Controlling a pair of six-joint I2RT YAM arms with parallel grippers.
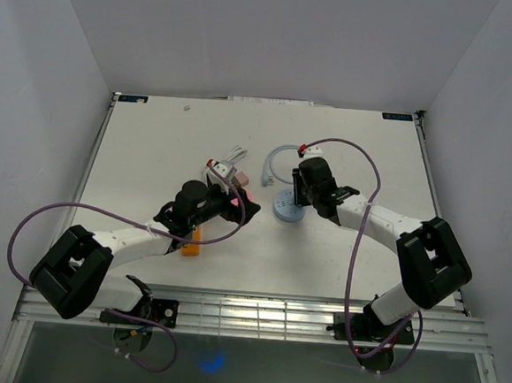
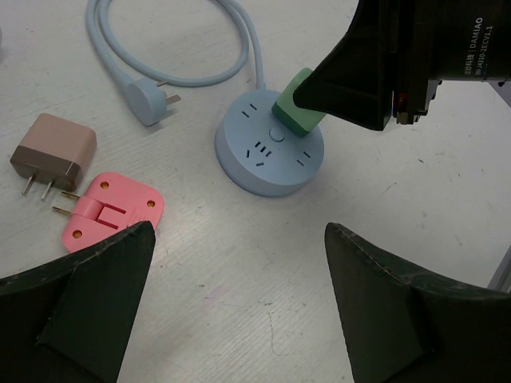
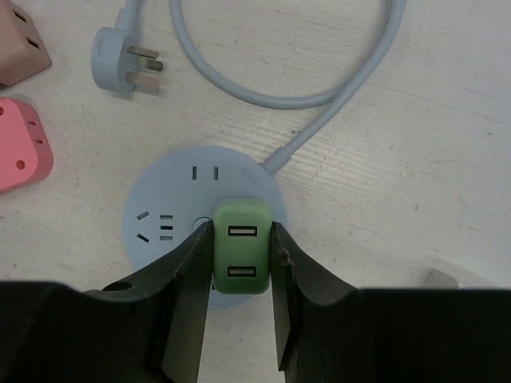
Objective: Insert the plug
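One push left, by the look of it — right gripper [image 3: 242,230] pinching green USB charger [image 3: 242,251] on round blue socket hub [image 3: 172,209], left gripper [image 2: 239,231] gaping empty — needs straight downward press.

Green two-port plug [image 3: 242,254], upright, on the round pale-blue socket hub [image 3: 172,199].

Black right gripper [image 3: 242,231] and green plastic plug [image 3: 242,259] over round pale-blue socket hub [image 2: 263,171], flat pink adapter [image 2: 112,209] close left, bare white tabletop [image 2: 263,295] on near side.
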